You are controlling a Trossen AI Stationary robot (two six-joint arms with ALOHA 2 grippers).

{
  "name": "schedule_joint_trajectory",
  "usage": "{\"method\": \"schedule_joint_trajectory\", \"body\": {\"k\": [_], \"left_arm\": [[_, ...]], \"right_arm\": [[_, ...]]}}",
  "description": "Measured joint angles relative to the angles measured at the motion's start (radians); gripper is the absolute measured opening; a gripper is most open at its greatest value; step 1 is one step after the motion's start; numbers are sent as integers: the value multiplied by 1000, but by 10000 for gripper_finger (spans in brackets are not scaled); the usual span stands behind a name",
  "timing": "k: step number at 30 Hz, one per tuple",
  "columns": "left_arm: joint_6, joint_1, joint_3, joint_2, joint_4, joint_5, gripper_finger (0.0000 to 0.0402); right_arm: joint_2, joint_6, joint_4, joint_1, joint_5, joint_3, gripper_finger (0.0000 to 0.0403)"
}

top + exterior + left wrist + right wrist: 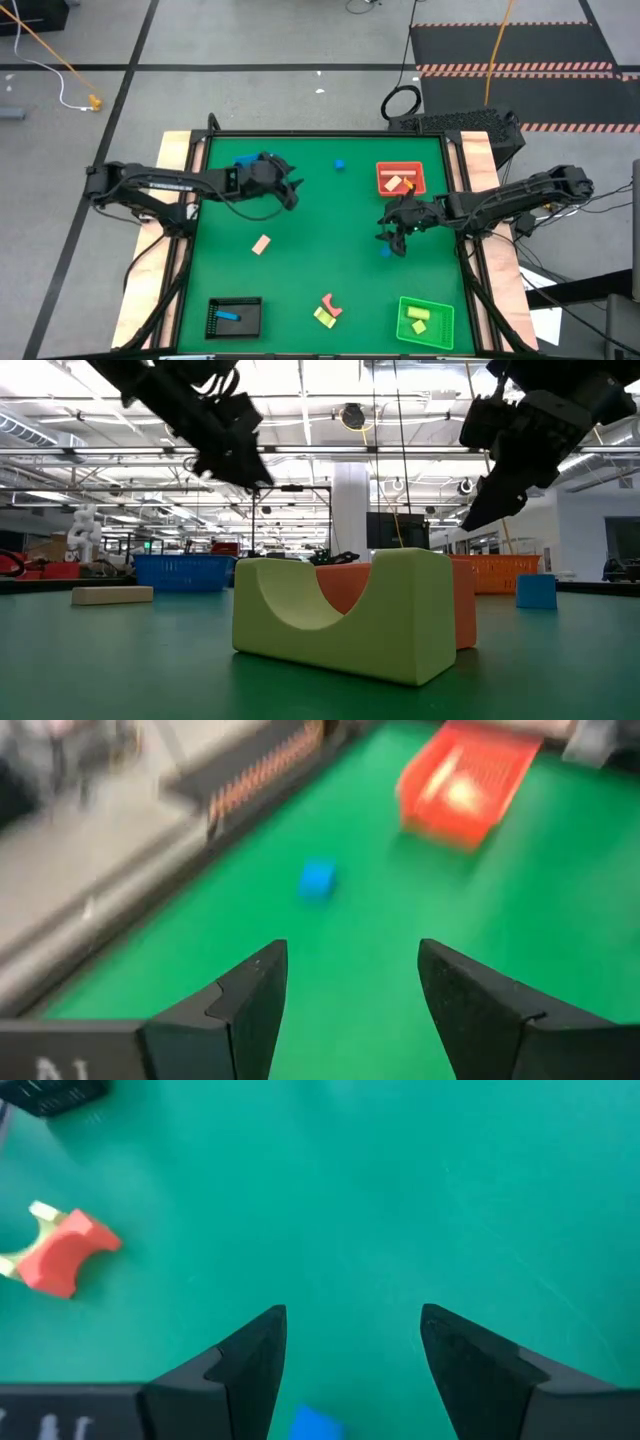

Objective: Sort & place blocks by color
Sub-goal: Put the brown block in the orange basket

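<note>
My left gripper (293,190) (350,955) hangs open above the far-left part of the table and points toward a blue cube (340,164) (317,878) that lies on the mat. My right gripper (392,240) (352,1320) is open above a second blue block (385,250) (315,1425), which lies on the mat below its fingers; in the low view this block (536,591) shows under the raised gripper (497,480). A tan bar (261,244) (112,595) lies left of centre. A pink-red arch (331,303) (65,1252) and a yellow arch (323,317) (345,615) sit together near the near edge.
A red tray (401,180) (462,780) with blocks stands far right, beside my right gripper. A green tray (425,320) with yellow blocks is near right, a black tray (235,316) with a blue block near left. A blue tray (245,162) shows under the left arm.
</note>
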Motion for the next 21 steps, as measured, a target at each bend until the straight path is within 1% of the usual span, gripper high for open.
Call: {"method": "schedule_joint_trajectory", "body": {"k": [1,7,9,13,16,18,21], "left_arm": [[21,-8,5,29,64,-1,225],[107,-12,0,209,292,-1,225],[128,-7,1,268,397,-1,225],[178,7,8,361,525,-1,225],[186,27,25,410,527,-1,225],[157,39,37,438,518,14,225],[81,47,53,468,468,110,225]], "right_arm": [[0,0,12,0,0,0,222],[0,-2,96,0,0,0,222],[0,-2,114,0,2,0,222],[0,-2,138,0,-1,0,222],[-2,-23,142,0,-3,0,222],[-2,-46,141,0,-4,0,222],[-2,-53,140,0,-4,0,222]]}}
